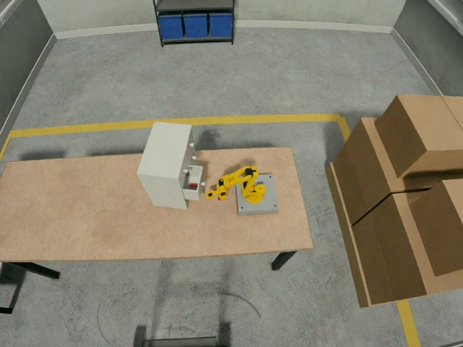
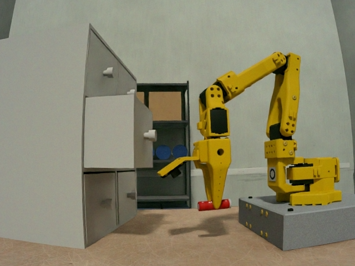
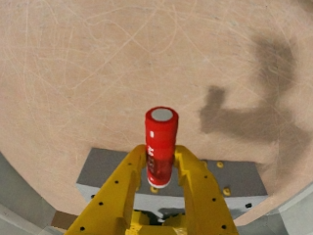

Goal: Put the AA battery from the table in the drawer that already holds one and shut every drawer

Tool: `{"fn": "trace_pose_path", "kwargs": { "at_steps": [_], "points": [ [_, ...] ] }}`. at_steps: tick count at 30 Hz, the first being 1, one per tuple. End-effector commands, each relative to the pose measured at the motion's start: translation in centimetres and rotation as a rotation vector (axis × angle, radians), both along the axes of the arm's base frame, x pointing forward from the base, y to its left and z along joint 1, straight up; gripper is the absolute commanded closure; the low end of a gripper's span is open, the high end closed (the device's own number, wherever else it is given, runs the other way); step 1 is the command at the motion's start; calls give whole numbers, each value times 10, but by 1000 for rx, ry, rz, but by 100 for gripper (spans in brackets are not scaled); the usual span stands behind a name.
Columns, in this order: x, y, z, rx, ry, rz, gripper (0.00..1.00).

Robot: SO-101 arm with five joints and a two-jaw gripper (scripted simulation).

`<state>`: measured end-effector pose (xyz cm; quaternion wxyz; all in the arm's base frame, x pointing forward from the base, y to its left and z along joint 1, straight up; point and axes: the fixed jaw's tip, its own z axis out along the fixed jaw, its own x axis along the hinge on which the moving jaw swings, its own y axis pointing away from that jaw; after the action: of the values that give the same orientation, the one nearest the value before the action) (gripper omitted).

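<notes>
My gripper (image 2: 217, 204) (image 3: 160, 151) is shut on a red AA battery (image 1: 218, 198) (image 2: 204, 205) (image 3: 161, 132). The battery lies roughly level across the fingertips, a little above the table, with its shadow below. It is between the cabinet and the arm's base, lower than the open drawer. The open drawer (image 1: 192, 194) (image 2: 108, 131) sticks out of the middle of the white cabinet (image 1: 164, 152) (image 2: 40, 143). A second red battery (image 1: 193, 184) lies inside that drawer. The other drawers in view look shut.
The open drawer's knob (image 1: 202, 183) (image 2: 150, 135) points toward the arm. Knobs of shut drawers stick out above and below it. The arm's grey base block (image 1: 257, 209) (image 2: 258, 226) stands on the table (image 1: 93, 224), to the right of the gripper in the top and exterior views.
</notes>
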<state>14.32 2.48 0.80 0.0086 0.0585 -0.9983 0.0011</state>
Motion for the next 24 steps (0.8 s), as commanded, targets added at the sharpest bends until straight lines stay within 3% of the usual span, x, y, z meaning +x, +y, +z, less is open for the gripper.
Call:
{"fn": "trace_pose_path", "kwargs": {
  "at_steps": [1,9,24],
  "points": [
    [-1,-6,1,3,-16,-36,100],
    [-3,-10,1,3,-16,-62,100],
    [-2,-10,49,25,-297,-63,100]
  ]
}}
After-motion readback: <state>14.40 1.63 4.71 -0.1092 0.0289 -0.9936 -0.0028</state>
